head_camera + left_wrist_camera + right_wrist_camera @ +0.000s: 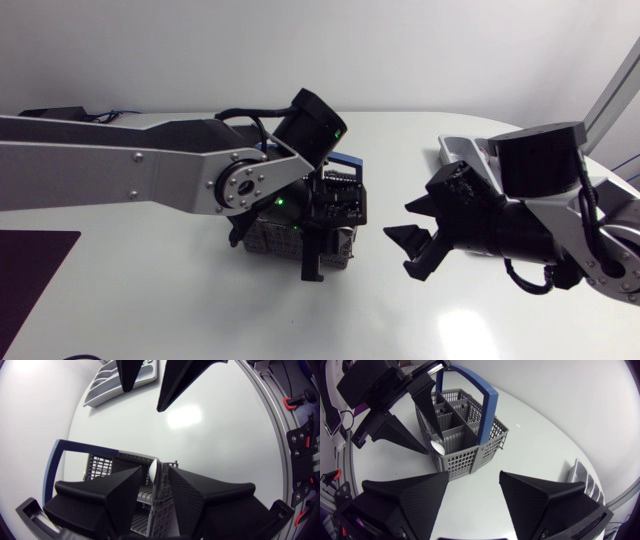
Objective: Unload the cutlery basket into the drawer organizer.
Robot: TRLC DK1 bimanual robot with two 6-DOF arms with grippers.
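Left gripper (pixel 156 472) hangs over the cutlery basket (pixel 470 457), with the rounded end of a white utensil (pixel 438 448) in its gap. I cannot tell whether it is clamped on that end or only set around it. The utensil stands in a corner compartment, close against the grey mesh wall and a divider. The blue handle (pixel 487 410) arches over the next compartments.

To do this step well, I judge the grip should be made sure of first, since the end looks smooth and could slip. The lift should then go straight up, so that the utensil clears the divider without dragging the light basket or catching the handle.

Right gripper (pixel 410 240) hangs just beside the basket with its fingers wide apart and nothing between them. It is in the path to the drawer organizer (pixel 107 385), which lies well apart across the table, so the carry needs to pass around it.

The white table (pixel 200 320) is glossy and shows glare, and a dark mat (pixel 30 270) lies at its corner.
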